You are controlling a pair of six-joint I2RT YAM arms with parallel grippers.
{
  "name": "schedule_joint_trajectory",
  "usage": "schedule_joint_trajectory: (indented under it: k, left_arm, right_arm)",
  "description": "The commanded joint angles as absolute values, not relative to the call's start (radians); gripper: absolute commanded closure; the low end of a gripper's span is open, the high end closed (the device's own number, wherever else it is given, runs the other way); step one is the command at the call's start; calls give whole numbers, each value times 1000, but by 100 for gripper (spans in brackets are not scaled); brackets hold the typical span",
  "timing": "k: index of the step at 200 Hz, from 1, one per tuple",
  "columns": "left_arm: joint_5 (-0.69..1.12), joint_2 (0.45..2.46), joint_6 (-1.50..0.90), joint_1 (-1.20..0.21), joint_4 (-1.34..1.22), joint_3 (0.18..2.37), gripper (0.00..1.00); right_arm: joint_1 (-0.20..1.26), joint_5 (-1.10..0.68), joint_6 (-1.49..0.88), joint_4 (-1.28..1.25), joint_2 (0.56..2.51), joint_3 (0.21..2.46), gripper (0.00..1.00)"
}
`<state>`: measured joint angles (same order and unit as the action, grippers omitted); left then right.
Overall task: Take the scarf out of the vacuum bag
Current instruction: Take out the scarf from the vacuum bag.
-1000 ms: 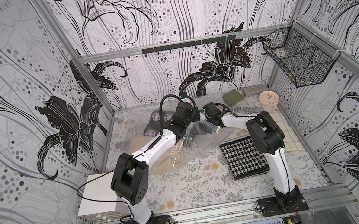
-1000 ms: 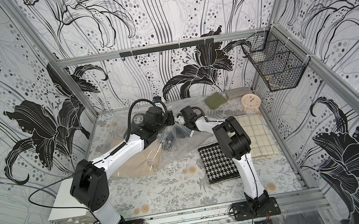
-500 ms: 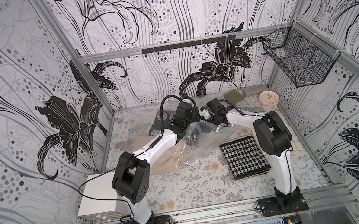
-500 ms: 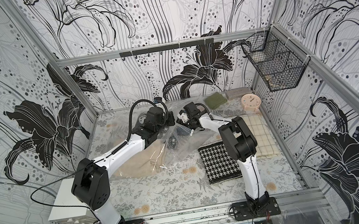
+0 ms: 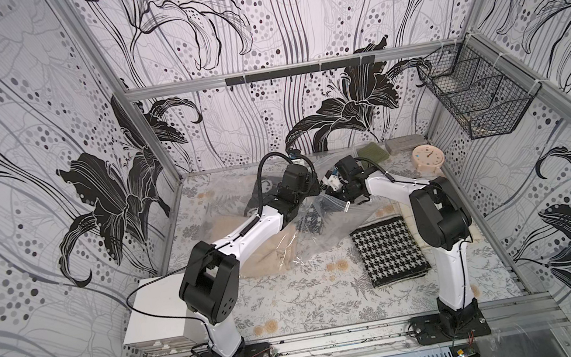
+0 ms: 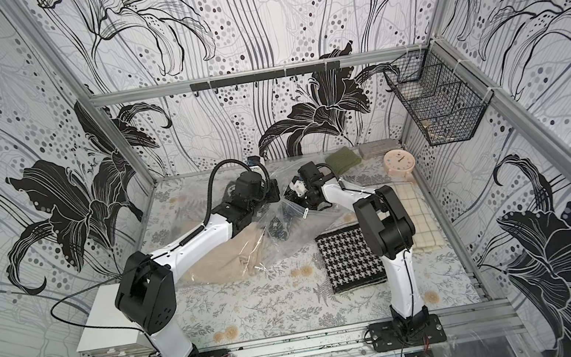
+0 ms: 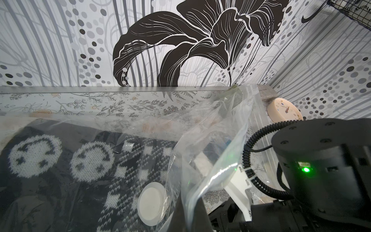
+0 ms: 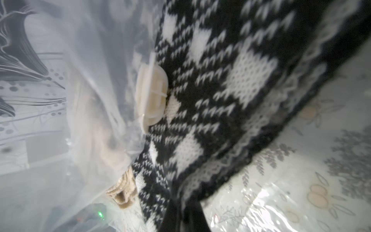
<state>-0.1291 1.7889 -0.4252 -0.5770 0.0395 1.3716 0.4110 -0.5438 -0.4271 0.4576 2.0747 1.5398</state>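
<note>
In both top views the left gripper (image 5: 318, 193) and the right gripper (image 5: 332, 188) meet nearly tip to tip at the upturned mouth of the vacuum bag (image 5: 328, 235). The bag lies crumpled on the table (image 5: 295, 302) below and just in front of them. The black-and-white scarf (image 5: 308, 220) shows through the film right below the left gripper, inside the bag. A beige cloth (image 5: 261, 257) lies under that arm, and a folded checked cloth (image 5: 388, 250) rests outside the bag, near the right arm's elbow. In the left wrist view the left gripper is closed, with a fold of clear film running down into its dark fingers (image 7: 178, 215). The scarf lies flat under the film beyond them, the round white valve (image 7: 151, 202) sits close by, and a clock (image 7: 284, 110) stands well beyond. In the right wrist view the right gripper is clamped tight on the scarf's end. The knit stretches away from its fingers (image 8: 174, 219) inside the bag, just beside the valve.
</note>
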Motion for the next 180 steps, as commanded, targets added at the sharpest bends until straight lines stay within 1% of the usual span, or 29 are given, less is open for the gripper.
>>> schedule_joint_trajectory:
  k: [1, 21, 37, 49, 62, 77, 102, 144, 180]
  left_arm:
    - [-159, 1793, -397, -576, 41, 1365, 100]
    - [-161, 1787, -394, -577, 41, 1364, 100]
    - [-160, 1786, -393, -577, 42, 1367, 100]
    - [-161, 1785, -394, -580, 40, 1368, 100]
    - [-158, 1781, -394, -581, 39, 1370, 100]
    - [-155, 1778, -389, -584, 41, 1374, 100]
    - [-159, 1770, -383, -589, 41, 1375, 100]
    - [-158, 1761, -383, -594, 40, 1375, 100]
    - [-149, 1756, -389, -594, 49, 1383, 100]
  right_arm:
    - [395, -475, -379, 546, 2012, 1524, 100]
    - [385, -539, -402, 481, 1999, 1489, 99]
    - [385, -588, -453, 391, 1986, 1450, 77]
    - [385, -605, -498, 329, 1977, 1422, 64]
    - [385, -616, -551, 266, 1974, 1390, 55]
    - [385, -586, -594, 261, 1982, 1380, 47]
    - [390, -495, -630, 276, 1984, 1365, 40]
    - [410, -356, -664, 308, 2024, 1388, 37]
    - [428, -366, -732, 230, 2117, 1415, 36]
